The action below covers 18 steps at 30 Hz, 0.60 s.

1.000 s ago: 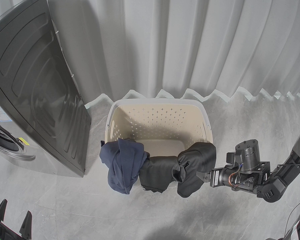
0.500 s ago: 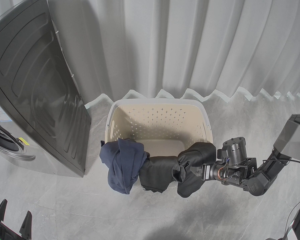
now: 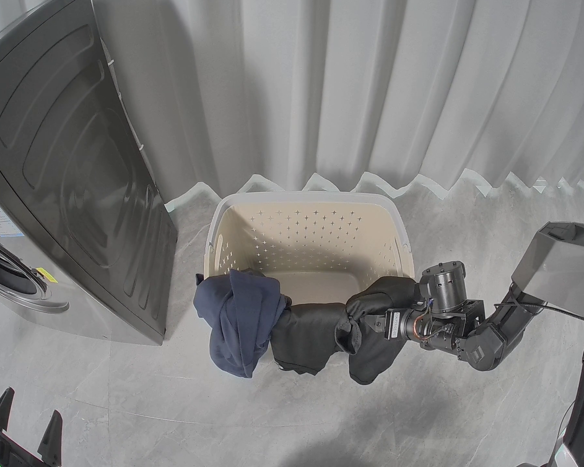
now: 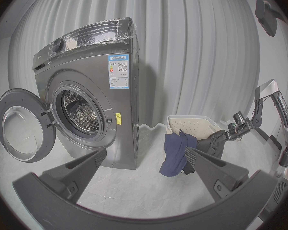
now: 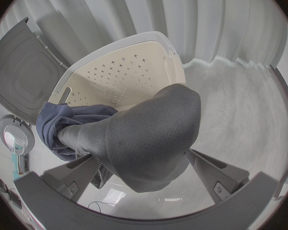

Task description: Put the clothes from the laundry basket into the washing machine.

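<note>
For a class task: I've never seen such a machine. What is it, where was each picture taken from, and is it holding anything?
It is a robot with two arms, each ending in a two-fingered pincer. One picture looks down from its head; the other two come from cameras on its wrists. On the floor stand a washing machine, its round door open, and a laundry basket. A navy garment and a dark grey garment hang over the basket's near rim. The right pincer is open, straddling the dark grey garment, so nothing is gripped. The left pincer is open and empty.
</note>
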Available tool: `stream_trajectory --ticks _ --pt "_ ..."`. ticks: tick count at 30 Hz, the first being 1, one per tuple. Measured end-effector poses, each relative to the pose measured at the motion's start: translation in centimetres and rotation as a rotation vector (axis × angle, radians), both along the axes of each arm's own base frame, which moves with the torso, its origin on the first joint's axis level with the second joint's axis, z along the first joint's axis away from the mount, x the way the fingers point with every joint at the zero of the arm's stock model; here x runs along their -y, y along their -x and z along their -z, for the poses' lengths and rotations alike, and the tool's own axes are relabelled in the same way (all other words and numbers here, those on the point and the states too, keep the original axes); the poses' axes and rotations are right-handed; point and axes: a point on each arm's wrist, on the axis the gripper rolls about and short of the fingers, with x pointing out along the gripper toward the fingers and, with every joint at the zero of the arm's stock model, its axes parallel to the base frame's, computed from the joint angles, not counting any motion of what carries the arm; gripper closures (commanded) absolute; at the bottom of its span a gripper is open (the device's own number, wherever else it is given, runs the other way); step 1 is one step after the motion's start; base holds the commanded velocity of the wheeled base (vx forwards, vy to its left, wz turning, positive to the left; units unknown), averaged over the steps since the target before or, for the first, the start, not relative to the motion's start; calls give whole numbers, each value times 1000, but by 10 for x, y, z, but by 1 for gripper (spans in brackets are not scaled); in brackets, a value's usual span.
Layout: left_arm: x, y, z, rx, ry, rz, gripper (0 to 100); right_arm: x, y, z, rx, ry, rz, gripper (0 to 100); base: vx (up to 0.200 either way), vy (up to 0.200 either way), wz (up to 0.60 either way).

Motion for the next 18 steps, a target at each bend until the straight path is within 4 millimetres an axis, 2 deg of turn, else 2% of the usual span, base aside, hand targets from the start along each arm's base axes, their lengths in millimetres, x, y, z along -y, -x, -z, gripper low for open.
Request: stream_trajectory --ticks 1,10,18 --pt "0 0 0 0 0 0 0 -1 -1 1 1 -2 1 100 0 0 0" --pt "0 0 0 0 0 -1 0 -5 -5 -2 60 -34 -6 100 0 0 0" --pt "0 0 0 0 0 0 0 -8 13 -6 38 -59 -23 100 0 0 0"
